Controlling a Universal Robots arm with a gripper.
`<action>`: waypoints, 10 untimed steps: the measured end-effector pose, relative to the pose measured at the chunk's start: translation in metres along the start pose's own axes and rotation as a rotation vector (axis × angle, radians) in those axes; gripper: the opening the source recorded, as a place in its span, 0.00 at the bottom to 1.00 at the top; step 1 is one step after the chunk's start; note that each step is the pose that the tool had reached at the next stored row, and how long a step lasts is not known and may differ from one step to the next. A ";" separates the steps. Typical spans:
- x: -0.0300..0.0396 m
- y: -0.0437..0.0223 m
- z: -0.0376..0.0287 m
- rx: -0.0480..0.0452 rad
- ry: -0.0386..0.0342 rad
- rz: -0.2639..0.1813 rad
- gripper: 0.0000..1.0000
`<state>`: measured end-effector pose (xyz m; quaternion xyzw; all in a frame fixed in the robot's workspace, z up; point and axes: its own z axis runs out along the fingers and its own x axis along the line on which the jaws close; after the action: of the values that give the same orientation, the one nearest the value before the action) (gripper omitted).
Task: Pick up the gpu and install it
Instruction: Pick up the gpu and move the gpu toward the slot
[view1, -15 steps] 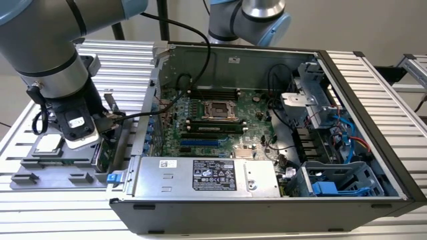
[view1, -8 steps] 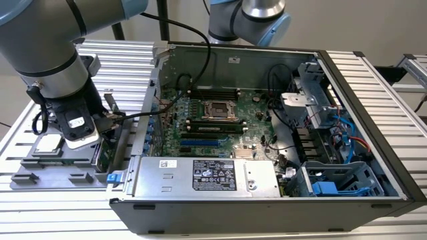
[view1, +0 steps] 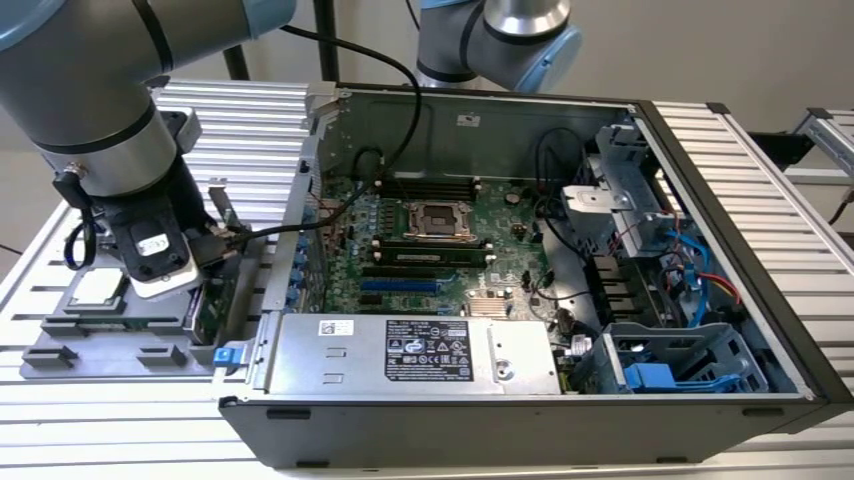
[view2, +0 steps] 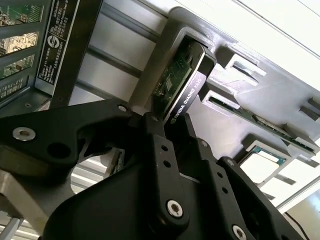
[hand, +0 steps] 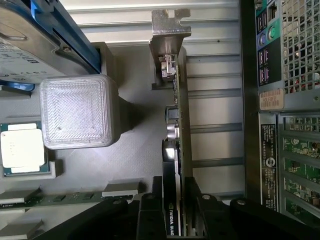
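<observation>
The gpu (view1: 203, 305) stands on edge in a slot of the grey parts tray (view1: 80, 350), at the exterior view's left, just outside the open computer case (view1: 534, 130). In the first wrist view the gpu (hand: 177, 100) is seen edge-on, green board on one side, black cooler on the other, silver bracket at its far end. My gripper (hand: 174, 220) straddles the card's near end with a black finger (hand: 150, 215) pressed against each face. In the second wrist view the gpu (view2: 182, 80) runs from the tray slot into my gripper (view2: 167, 125).
A square CPU chip (hand: 20, 147) and a hard drive in a blue frame (hand: 30, 35) lie in the same tray. The case lies open with the motherboard (view1: 427, 250) exposed, a silver power supply (view1: 414, 350) along its near side and drive cages (view1: 667, 360) at the exterior view's right.
</observation>
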<state>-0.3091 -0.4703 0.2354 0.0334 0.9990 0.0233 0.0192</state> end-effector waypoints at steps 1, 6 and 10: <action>0.0000 0.0000 0.0000 0.0000 -0.0001 0.000 0.00; 0.0000 0.0000 0.0002 -0.0002 -0.0003 0.000 0.00; 0.0000 0.0000 0.0002 -0.0002 -0.0003 0.000 0.00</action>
<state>-0.3091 -0.4703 0.2352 0.0334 0.9990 0.0234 0.0193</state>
